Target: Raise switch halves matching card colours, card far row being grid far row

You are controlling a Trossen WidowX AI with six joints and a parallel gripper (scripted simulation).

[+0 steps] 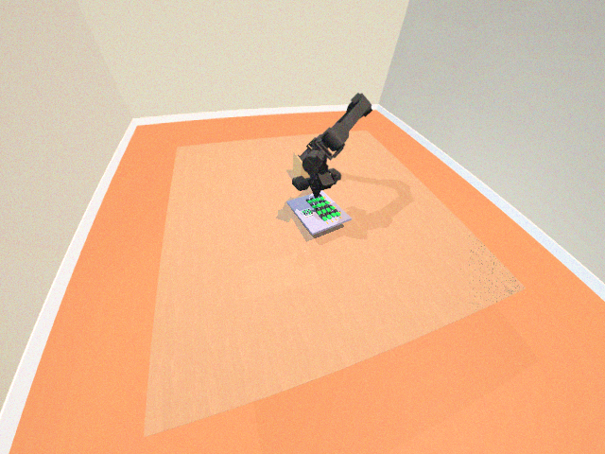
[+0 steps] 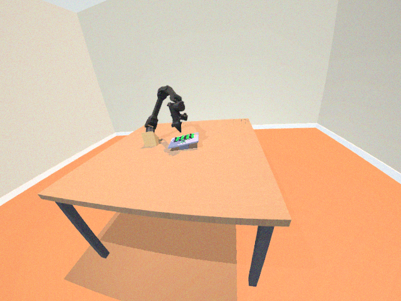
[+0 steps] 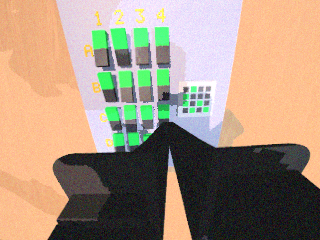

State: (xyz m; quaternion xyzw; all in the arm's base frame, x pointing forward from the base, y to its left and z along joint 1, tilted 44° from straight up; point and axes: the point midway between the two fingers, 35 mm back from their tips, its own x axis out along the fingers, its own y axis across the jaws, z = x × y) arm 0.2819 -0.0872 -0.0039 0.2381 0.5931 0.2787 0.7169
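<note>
Switches (image 3: 131,70) sit in a labelled grid on the pale grey-blue panel (image 3: 210,45), which lies on the table (image 2: 194,181) just in front of the arm's base; columns are numbered 1 to 4, rows lettered from A. Four rows of four make sixteen rockers, though the nearest row is mostly hidden under the gripper, so only three of its green tops can be counted in the wrist view. Each rocker is a hard, stiff two-tone piece, green far half and dark grey near half; likely light to tip and snappy, nothing to grasp, so contact should be a straight downward push on whichever end stands up, kept centred so the tip does not slide onto a neighbour, since the gaps look tight. One card (image 3: 196,98) lies just right of the grid beside rows B and C, touching the panel surface; its squares are a mix of green and dark grey, too small to read reliably. One gripper (image 3: 169,131), fingers pressed together with nothing between them, forming a single narrow poking tip over the near right part of the grid around column 4, rows C to D; whether it touches a rocker cannot be told. One tan block (image 2: 150,140) carries the arm's base.
</note>
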